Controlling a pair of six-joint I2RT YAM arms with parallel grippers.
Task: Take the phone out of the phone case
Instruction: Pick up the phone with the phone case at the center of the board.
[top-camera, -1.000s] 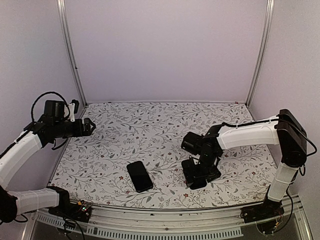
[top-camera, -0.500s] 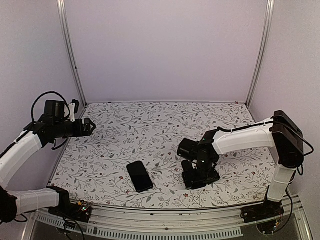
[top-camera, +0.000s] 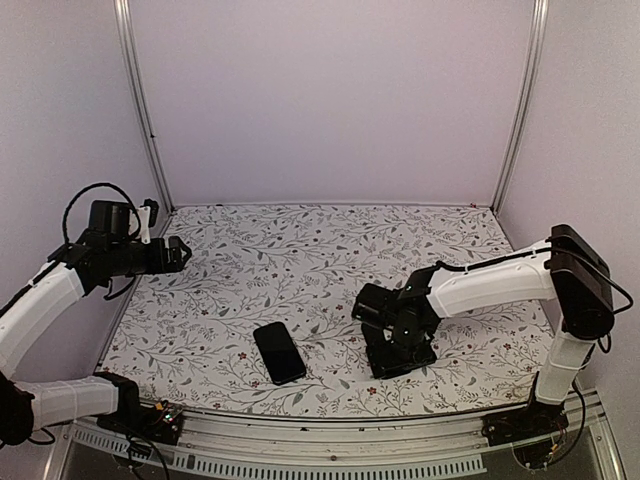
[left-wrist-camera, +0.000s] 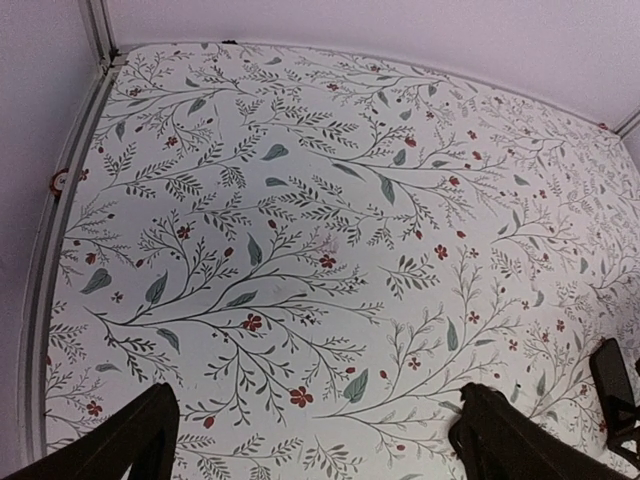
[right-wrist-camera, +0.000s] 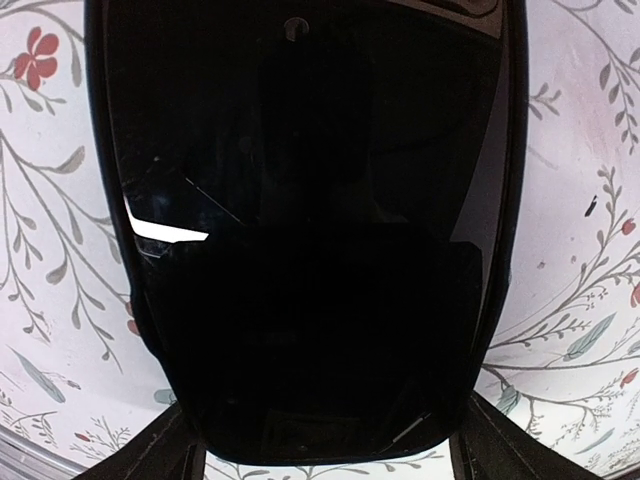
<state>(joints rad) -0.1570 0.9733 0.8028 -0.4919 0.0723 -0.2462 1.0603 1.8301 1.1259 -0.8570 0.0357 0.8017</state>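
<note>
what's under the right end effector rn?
A glossy black rounded slab, flat on the floral-print table cover, between the fingers of the right end effector. Phone or case: cannot tell. Anything beneath it is covered.

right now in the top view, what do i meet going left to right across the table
left gripper → flat black phone-shaped item → right gripper; second black item lies under that gripper, so its place is unclear
</note>
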